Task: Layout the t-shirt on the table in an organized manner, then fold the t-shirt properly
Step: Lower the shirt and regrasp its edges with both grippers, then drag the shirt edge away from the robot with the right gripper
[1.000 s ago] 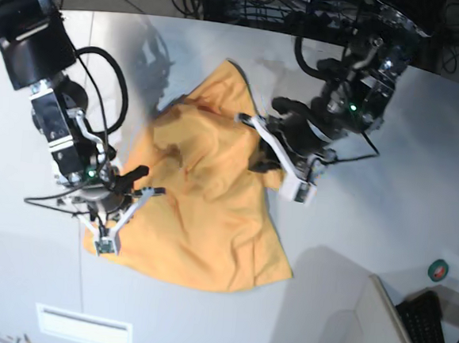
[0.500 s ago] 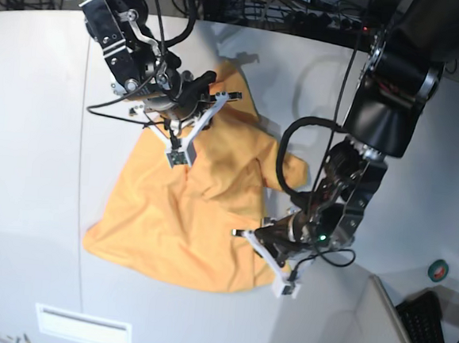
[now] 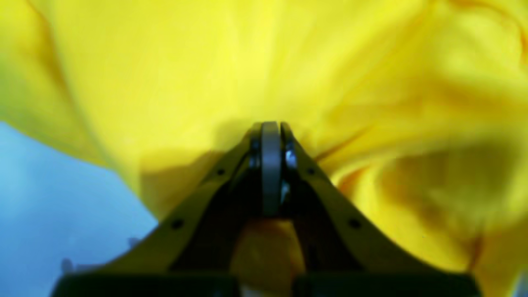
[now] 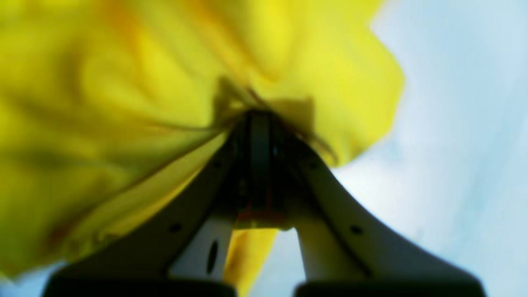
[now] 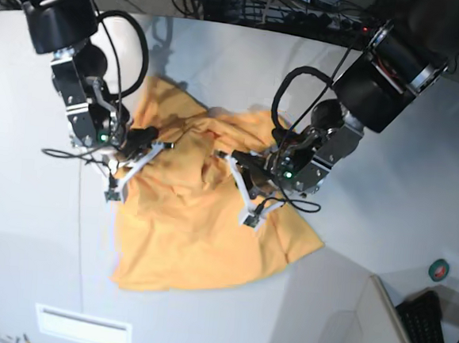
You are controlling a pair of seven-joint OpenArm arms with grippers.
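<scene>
The orange-yellow t-shirt (image 5: pixel 201 233) lies crumpled in the middle of the pale table (image 5: pixel 388 176). No drawing or neck tag shows. My right gripper (image 5: pixel 112 196), on the base view's left, is at the shirt's left edge. Its jaws are shut on a bunched fold of the t-shirt (image 4: pixel 123 103) in the right wrist view, gripper (image 4: pixel 258 117). My left gripper (image 5: pixel 249 219), on the base view's right, is over the shirt's right-centre. Its jaws are shut on the t-shirt (image 3: pixel 165 62) in the left wrist view, gripper (image 3: pixel 270 128). Both wrist views are blurred.
A thin dark seam (image 5: pixel 79 231) runs down the table's left part. A green tape roll (image 5: pixel 438 270) and a black keyboard (image 5: pixel 428 330) sit at the front right, beside a notch in the table's edge. Cables (image 5: pixel 251 2) crowd the far edge.
The right arm has moved from the shirt's far end toward the front left. The left arm has moved from the near right corner up to the centre. The shirt has shifted and changed shape.
</scene>
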